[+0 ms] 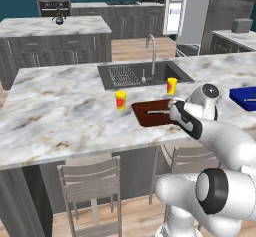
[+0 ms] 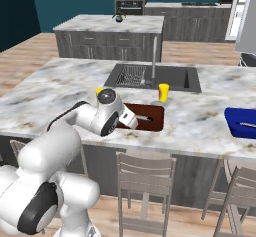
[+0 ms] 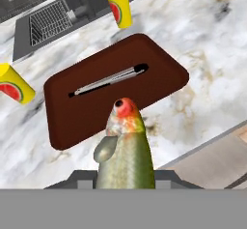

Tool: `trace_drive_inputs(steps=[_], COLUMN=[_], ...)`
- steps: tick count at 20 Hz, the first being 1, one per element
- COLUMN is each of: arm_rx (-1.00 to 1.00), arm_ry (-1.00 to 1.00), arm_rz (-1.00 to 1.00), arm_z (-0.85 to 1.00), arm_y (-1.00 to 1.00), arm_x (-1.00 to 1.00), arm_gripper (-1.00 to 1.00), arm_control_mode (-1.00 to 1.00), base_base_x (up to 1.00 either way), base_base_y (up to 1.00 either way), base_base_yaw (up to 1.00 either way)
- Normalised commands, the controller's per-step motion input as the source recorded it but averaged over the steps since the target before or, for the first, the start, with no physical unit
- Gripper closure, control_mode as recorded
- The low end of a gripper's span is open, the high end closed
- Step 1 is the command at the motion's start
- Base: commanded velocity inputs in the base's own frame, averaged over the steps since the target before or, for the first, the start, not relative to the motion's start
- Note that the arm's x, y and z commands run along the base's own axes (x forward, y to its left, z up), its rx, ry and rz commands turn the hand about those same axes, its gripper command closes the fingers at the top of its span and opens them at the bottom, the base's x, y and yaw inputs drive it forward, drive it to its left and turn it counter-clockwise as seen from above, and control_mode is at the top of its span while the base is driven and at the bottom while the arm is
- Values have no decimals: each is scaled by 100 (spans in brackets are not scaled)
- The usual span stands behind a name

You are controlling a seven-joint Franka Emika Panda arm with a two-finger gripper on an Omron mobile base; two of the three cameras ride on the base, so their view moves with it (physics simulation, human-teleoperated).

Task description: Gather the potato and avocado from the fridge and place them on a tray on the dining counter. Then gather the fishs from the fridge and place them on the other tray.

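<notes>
My gripper [image 1: 173, 112] is shut on a grey-green fish [image 3: 124, 150] with a reddish head, and the fish hides the fingertips in the hand view. It hangs just over the near edge of the dark reddish-brown other tray [image 3: 159, 64] [image 1: 145, 116] [image 2: 155, 123] on the dining counter [image 1: 60, 111]. A slender silver utensil with black ends lies along the middle of that tray. The blue tray [image 1: 245, 98] [image 2: 242, 123] sits further right on the counter with small things on it that are too small to name.
Two yellow cups with a watermelon print [image 1: 120, 101] [image 1: 171, 86] stand beside the brown tray. Behind them is the inset sink [image 1: 135, 73] with its faucet [image 1: 151, 43]. Stools [image 1: 92, 186] stand under the counter's near edge. The fridge [image 1: 197, 16] is at the back right.
</notes>
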Motion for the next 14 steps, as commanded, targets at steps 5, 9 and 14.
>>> trace_drive_inputs(steps=[5,9,14], arm_rx=[0,0,0], arm_ry=[0,0,1], arm_rz=[0,0,0], arm_z=[2,0,-2], arm_y=[-17,-24,-17], arm_x=[58,51,41], arm_gripper=[100,100,100], arm_control_mode=[-100,-100,-100], base_base_x=[0,0,0], base_base_y=[0,0,0], base_base_yaw=[0,0,0])
